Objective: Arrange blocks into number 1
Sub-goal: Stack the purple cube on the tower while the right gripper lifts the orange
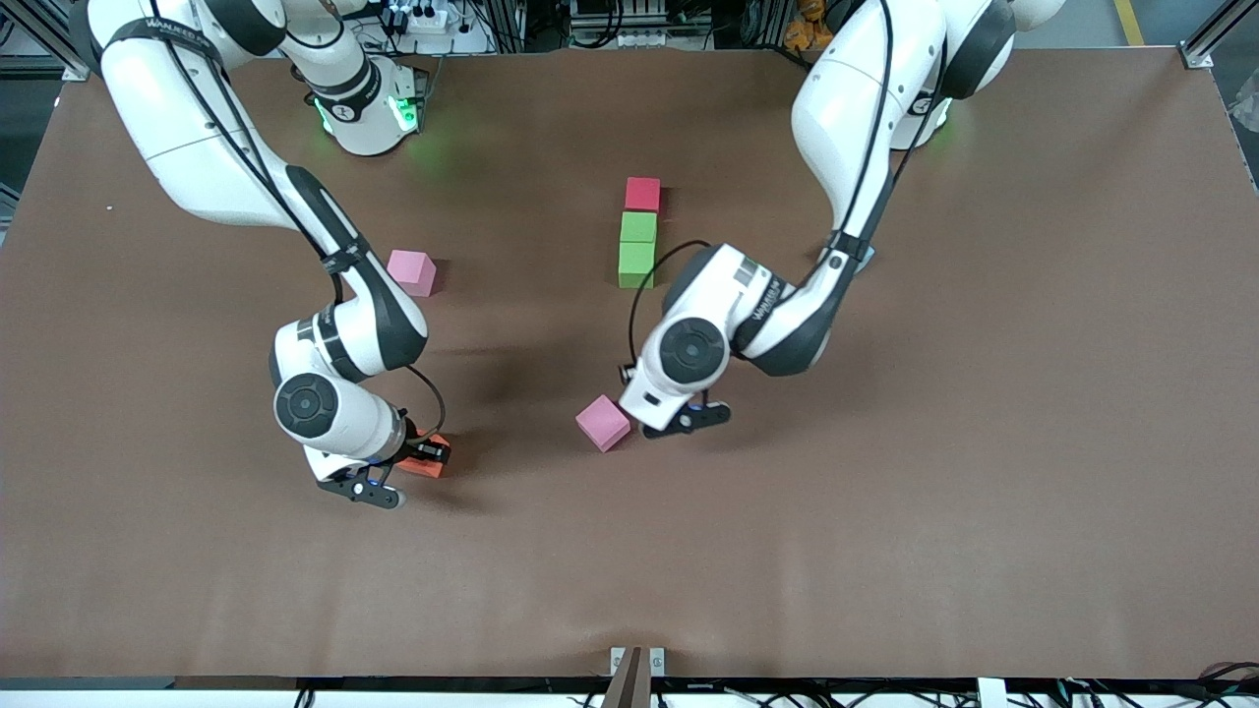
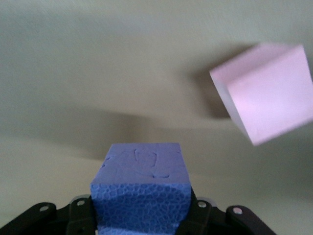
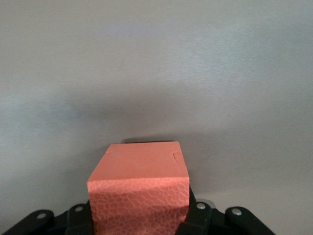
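Front view: nearest the camera, the right gripper (image 1: 425, 454) sits low at the brown desk (image 1: 885, 511) toward the right arm's end, its fingers closed on the orange block (image 1: 423, 462); the right wrist view confirms the orange block (image 3: 139, 188) clamped between the fingers. Slightly farther, the left gripper (image 1: 657, 425) is near mid-desk, just beside a pink cube (image 1: 602, 423). The left wrist view shows its fingers gripping the blue block (image 2: 142, 188), with that pink cube (image 2: 266, 93) nearby on the desk. Farther still, a second pink cube (image 1: 411, 272) lies apart. Farthest, two green blocks (image 1: 637, 252) and the red block (image 1: 642, 194) form one touching line, red at the farthest end.
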Action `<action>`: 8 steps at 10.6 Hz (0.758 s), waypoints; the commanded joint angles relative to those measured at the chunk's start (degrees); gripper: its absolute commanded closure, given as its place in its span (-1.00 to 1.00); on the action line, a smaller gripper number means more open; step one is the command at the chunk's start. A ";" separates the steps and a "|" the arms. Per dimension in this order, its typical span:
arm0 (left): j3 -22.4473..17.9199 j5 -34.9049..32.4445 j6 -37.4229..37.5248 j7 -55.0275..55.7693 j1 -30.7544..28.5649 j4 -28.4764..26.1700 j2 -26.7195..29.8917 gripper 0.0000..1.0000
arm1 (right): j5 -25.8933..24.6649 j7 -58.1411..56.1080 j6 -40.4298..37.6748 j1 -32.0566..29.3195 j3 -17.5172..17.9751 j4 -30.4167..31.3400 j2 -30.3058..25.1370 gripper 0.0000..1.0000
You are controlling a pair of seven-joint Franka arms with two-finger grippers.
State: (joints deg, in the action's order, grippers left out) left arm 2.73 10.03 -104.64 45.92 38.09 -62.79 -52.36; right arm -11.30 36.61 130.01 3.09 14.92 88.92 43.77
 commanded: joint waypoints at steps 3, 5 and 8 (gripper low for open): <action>4.29 -5.89 -5.98 -0.65 1.37 -12.23 5.06 1.00 | -0.47 -1.28 -2.48 0.78 1.25 -0.42 -2.37 1.00; 5.08 -5.98 -8.56 -0.83 1.20 -16.04 6.56 1.00 | -0.47 -1.36 -3.36 0.95 1.26 -0.33 -2.73 1.00; 7.28 -6.25 -12.49 -0.48 1.37 -21.20 8.23 1.00 | -0.47 -1.36 -3.36 1.56 1.26 -0.42 -2.82 1.00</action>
State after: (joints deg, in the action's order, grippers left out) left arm 8.93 5.32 -113.79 45.82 39.69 -77.59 -48.00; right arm -11.30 35.53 127.43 4.48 15.92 88.09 41.99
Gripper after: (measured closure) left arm 0.405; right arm 0.388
